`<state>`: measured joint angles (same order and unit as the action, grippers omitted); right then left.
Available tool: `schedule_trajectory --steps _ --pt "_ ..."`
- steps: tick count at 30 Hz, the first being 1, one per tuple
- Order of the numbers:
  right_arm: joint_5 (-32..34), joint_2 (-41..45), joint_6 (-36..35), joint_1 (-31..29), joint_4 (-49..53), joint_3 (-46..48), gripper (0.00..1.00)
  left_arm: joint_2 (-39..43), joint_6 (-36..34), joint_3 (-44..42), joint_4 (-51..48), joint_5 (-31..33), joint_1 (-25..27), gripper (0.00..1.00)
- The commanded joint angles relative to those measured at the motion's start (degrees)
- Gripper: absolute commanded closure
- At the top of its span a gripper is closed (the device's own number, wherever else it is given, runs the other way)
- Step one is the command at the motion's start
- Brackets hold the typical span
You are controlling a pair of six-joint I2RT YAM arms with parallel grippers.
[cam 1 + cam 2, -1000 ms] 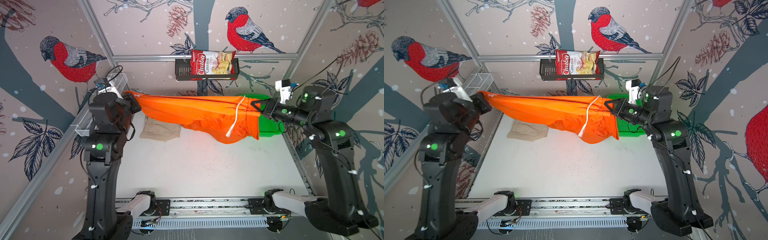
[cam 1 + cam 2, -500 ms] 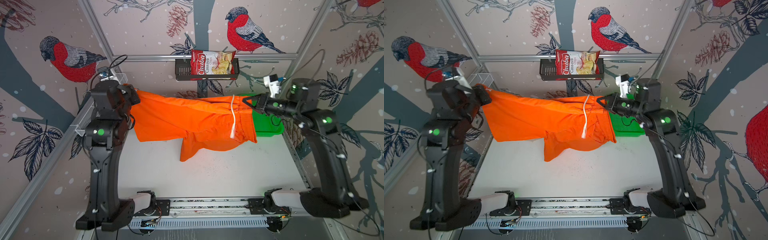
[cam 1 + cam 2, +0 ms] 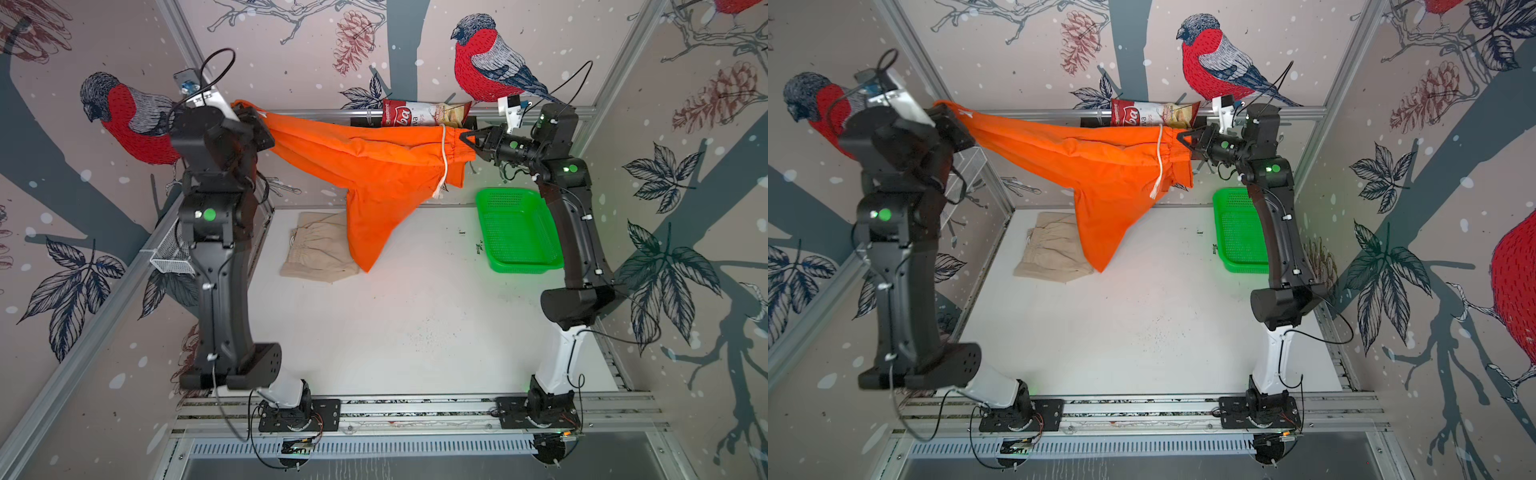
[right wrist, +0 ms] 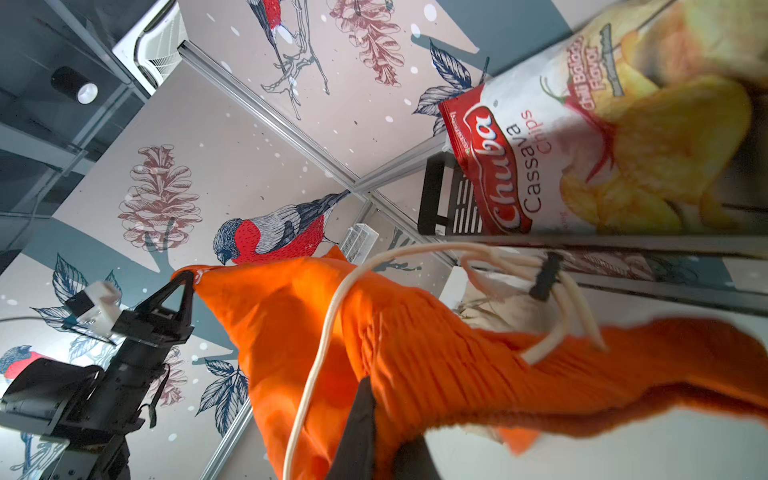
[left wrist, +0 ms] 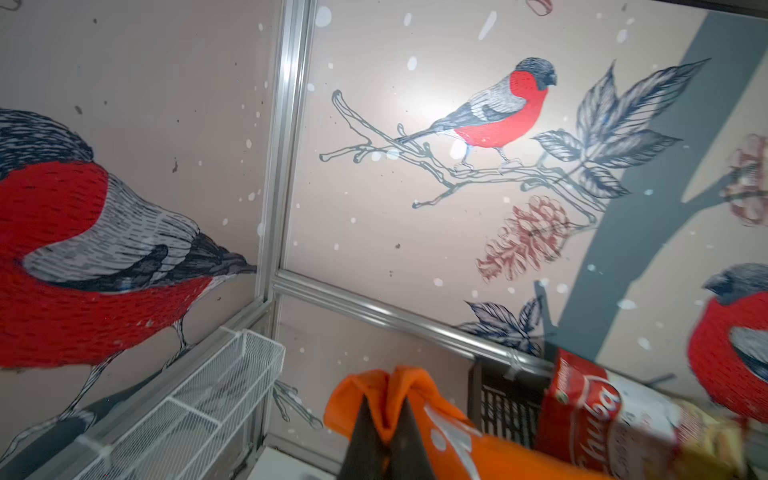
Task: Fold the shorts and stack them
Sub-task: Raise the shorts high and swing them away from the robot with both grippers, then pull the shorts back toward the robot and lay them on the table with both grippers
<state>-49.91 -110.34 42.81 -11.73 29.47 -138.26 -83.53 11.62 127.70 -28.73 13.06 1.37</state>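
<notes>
The orange shorts (image 3: 374, 166) (image 3: 1100, 166) hang stretched high in the air between my two grippers, near the back wall. My left gripper (image 3: 248, 111) (image 3: 951, 110) (image 5: 384, 409) is shut on a leg-hem corner with a white logo. My right gripper (image 3: 463, 137) (image 3: 1180, 135) (image 4: 380, 399) is shut on the gathered waistband, where the white drawstring (image 3: 444, 166) dangles. One loose leg droops to a point over the beige shorts (image 3: 318, 251) (image 3: 1050, 249), which lie folded on the white table at the back left.
A green basket (image 3: 519, 228) (image 3: 1237, 232) sits on the table at the back right. A chips bag (image 3: 424, 114) (image 3: 1150, 114) stands in a black rack on the back wall, right behind the shorts. A white wire basket (image 3: 172, 253) (image 5: 187, 407) hangs on the left wall.
Both arms have raised the orange shorts higher and back toward the wall. The cloth has slackened a little, and one leg now hangs down in a point over the beige pair.
</notes>
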Motion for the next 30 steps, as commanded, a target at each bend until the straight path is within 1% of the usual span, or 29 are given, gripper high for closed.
schedule_trajectory --steps 1,2,4,7,10,13,16,21,23,30 --pt "-2.83 10.59 -5.99 1.94 -5.22 16.10 1.00 11.86 -0.91 -14.92 13.03 -1.25 -0.13 1.00" --pt "-2.87 13.68 -6.84 2.72 -6.04 22.81 1.00 15.51 -0.77 -20.02 13.52 -1.32 -0.08 1.00" --pt "-2.84 19.41 -8.57 3.92 -7.24 37.13 1.00 22.18 0.03 -30.38 11.13 -0.39 -0.11 1.00" --pt "-1.77 24.24 -11.45 4.17 -5.90 53.57 1.00 28.90 3.41 -46.11 4.72 1.72 -0.12 1.00" --pt "1.46 27.61 -13.88 4.08 -2.92 66.32 1.00 33.66 8.32 -60.77 -0.66 3.41 -0.09 1.00" --pt "3.97 30.53 -15.37 3.87 0.25 75.89 1.00 36.99 12.16 -70.82 -3.38 5.15 -0.09 1.00" --pt "7.41 33.97 -14.16 1.65 0.35 84.08 1.00 38.26 14.85 -75.33 -5.26 6.02 -0.09 1.00" --pt "8.50 41.02 -8.89 -0.57 -3.23 96.40 1.00 38.63 16.37 -78.07 -7.41 6.46 -0.09 1.00" --pt "9.54 43.98 -7.16 -0.80 -3.31 100.02 1.00 39.03 17.32 -78.87 -8.08 6.62 -0.11 1.00" --pt "10.45 53.57 -0.98 -1.78 -3.59 111.30 1.00 41.30 19.91 -82.21 -8.50 4.03 -0.13 1.00"
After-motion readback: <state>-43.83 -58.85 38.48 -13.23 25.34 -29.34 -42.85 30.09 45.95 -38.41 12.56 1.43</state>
